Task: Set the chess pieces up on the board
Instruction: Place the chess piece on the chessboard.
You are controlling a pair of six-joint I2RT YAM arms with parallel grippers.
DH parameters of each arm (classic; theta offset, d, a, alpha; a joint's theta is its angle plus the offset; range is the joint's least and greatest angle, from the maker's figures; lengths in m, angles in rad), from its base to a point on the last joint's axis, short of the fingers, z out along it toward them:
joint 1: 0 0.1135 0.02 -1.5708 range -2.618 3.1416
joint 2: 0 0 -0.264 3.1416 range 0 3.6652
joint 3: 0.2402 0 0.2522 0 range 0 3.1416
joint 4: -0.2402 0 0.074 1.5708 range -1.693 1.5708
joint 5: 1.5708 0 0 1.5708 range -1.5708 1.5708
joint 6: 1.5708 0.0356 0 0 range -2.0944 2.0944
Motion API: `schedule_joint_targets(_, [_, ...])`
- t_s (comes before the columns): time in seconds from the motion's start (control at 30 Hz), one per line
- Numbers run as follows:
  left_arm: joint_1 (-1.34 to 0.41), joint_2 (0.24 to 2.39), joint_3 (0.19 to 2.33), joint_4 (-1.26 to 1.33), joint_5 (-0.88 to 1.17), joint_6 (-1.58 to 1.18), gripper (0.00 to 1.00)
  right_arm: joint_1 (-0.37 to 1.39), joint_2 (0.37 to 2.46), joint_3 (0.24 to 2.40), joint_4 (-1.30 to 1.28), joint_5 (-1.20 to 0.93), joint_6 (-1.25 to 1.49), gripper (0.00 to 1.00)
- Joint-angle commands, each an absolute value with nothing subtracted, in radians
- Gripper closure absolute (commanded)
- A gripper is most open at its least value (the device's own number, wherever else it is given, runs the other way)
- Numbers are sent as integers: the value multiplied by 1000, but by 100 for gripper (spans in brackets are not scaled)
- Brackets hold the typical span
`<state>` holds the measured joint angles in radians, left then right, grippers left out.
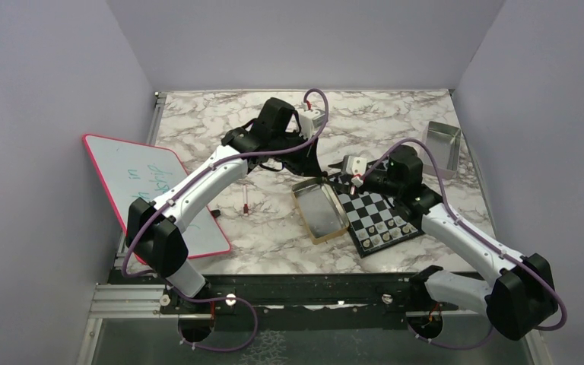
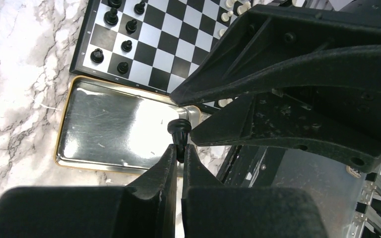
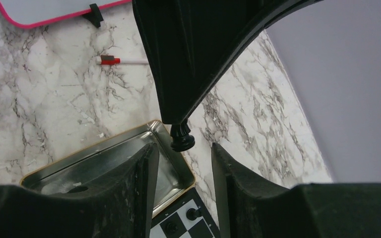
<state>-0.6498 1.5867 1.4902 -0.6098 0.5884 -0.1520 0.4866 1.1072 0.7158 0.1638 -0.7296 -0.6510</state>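
Bench point(image 1: 274, 236) with a marble pattern carries the board point(image 1: 378, 218), which lies a little turned in front of the right arm, with an open gold-rimmed tin point(image 1: 319, 211) just beside its left edge. The left jaws are fully closed on one black piece point(image 2: 180, 130): they pinch one end of it, and the other end sticks out beyond the tips, in the air above the tin corner nearest to the board. The right jaws are about half open and hold nothing; they stand one on each side of this same piece, and in the right wrist view a gap shows on both sides of it. Other chess pieces point(image 2: 124, 47) are already on the board: black ones in two lines along one edge, pale ones point(image 1: 388, 232) along the edge nearest to the arm bases. A second tin point(image 1: 442, 146) stands well apart at the far right; a pink-rimmed whiteboard point(image 1: 156, 190) and a red-capped pen point(image 1: 245, 200) lie on the left.
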Motion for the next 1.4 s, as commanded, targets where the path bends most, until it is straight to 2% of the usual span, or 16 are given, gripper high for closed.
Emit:
schedule_joint_targets(0.0, [-653,1550,1506,-609,645,-159,97,517,1121,729,170,-682,-719,54])
schedule_joint_targets(0.43, [-653,1548,1497,-522,613,-216,95,537,1132,692,206,-669,-652,78])
schedule_joint_targets(0.77, [-653,1505,1403,-281,545,-338,95,541,1136,647,356,-629,-444,86])
schedule_joint_targets(1.07, [-655,1496,1350,-220,454,-329,95,541,1156,608,461,-575,-250,89])
schedule_joint_targets(1.23, [-655,1510,1338,-187,447,-333,96,541,1145,578,467,-545,-229,88])
schedule_joint_targets(1.27, [-656,1515,1339,-183,451,-332,97,540,1140,576,465,-538,-223,86])
schedule_joint_targets(1.37, [-658,1531,1346,-184,460,-323,99,541,1119,567,461,-518,-193,68])
